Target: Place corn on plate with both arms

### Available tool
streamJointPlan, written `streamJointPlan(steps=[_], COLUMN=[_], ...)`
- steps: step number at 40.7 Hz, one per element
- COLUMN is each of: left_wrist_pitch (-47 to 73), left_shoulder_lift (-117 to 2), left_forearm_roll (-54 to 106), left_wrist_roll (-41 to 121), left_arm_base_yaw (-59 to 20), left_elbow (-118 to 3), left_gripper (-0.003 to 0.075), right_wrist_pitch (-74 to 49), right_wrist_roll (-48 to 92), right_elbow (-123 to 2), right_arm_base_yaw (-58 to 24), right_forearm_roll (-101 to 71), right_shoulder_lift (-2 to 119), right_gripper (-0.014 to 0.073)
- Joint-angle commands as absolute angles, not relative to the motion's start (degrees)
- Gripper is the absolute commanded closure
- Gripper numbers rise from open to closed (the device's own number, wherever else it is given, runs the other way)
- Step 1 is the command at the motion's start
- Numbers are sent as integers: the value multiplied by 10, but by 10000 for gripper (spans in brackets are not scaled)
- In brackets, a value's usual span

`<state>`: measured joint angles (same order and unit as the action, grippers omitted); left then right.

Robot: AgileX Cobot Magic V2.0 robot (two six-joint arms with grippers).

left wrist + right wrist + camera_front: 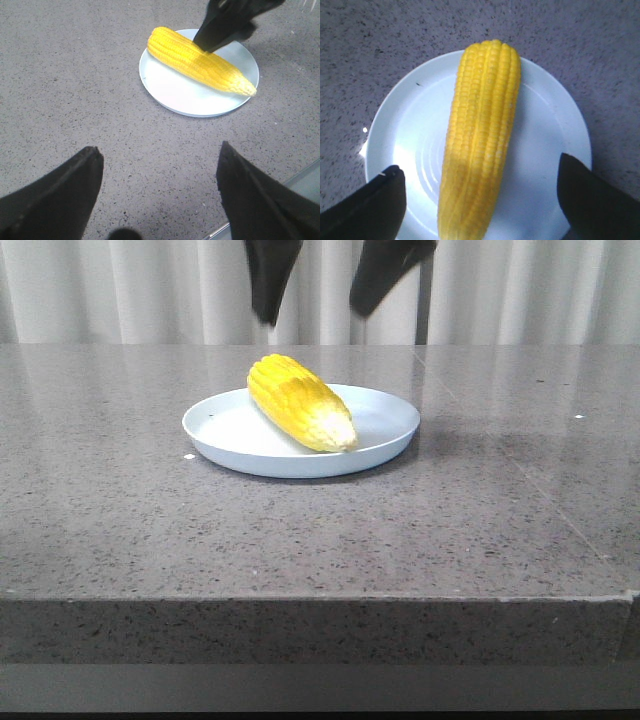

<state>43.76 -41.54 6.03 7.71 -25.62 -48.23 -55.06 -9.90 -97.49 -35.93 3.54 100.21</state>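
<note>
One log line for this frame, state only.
corn: lying on plate | left hand: open, empty | right hand: open above corn | table

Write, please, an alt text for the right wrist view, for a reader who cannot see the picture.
A yellow corn cob lies across the middle of a round pale blue plate on a speckled grey stone table. The two dark fingertips of the right gripper stand wide apart on either side of the cob, above the plate, not touching it.

Grey speckled stone tabletop (300,530) lies bare around the pale blue round plate (395,420); yellow corn cob (300,402) spans it from 10 to 4 o'clock.
</note>
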Motion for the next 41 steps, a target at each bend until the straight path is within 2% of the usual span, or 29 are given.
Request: streamJointPlan(steps=[1, 24, 41], left_wrist_pitch=[394, 394, 394], left_shoulder_lift=[-413, -413, -413], left_forearm_roll=[65, 65, 65], left_wrist_roll=[73, 73, 73], left_arm_base_yaw=[-260, -260, -260], left_elbow=[-497, -497, -497], left_gripper=[240, 240, 240], right_wrist_pitch=[-547, -518, -509], right_wrist_roll=[-43, -9, -9], right_elbow=[-964, -637, -500], right_arm_base_yaw=[-360, -360, -360], right_forearm_roll=[47, 21, 6], right_shoulder_lift=[912, 533, 323], right_gripper=[-42, -42, -42])
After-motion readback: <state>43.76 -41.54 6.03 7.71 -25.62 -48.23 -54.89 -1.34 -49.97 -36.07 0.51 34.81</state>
